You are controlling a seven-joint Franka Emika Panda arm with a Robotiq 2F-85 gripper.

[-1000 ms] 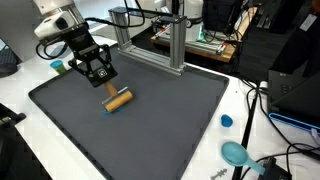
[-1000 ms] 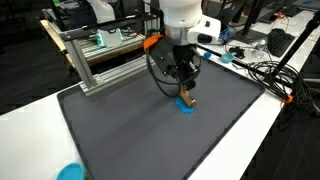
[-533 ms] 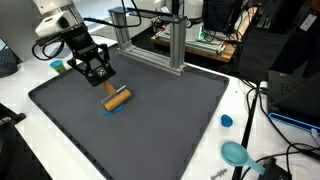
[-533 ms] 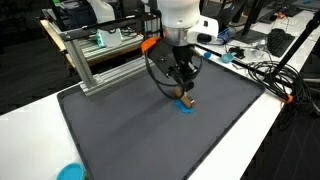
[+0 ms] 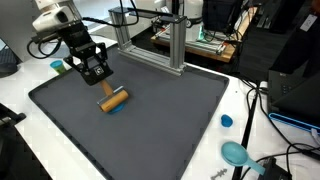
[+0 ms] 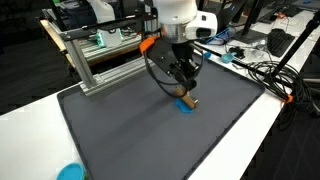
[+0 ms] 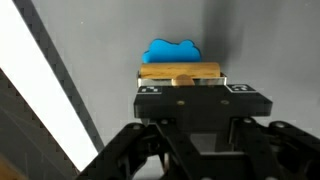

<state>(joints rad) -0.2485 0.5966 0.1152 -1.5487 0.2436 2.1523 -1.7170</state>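
Observation:
My gripper hangs over the far left part of the dark mat, shut on the short stem of a wooden tool. The tool's wooden cylinder lies crosswise just below the fingers, with a blue piece under it at the mat's surface. The blue piece lies on the mat. In the wrist view the wooden cylinder sits right past the gripper, and the blue piece shows beyond it. The fingertips are hidden behind the gripper's black body. From the opposite side, the gripper stands over the blue piece.
An aluminium frame stands at the mat's far edge, also seen as the frame. A small blue cap and a teal spoon lie on the white table beside the mat. Cables trail off the mat.
The gripper and the wooden tool have shifted a little toward the mat's left edge in an exterior view. The grip is unchanged.

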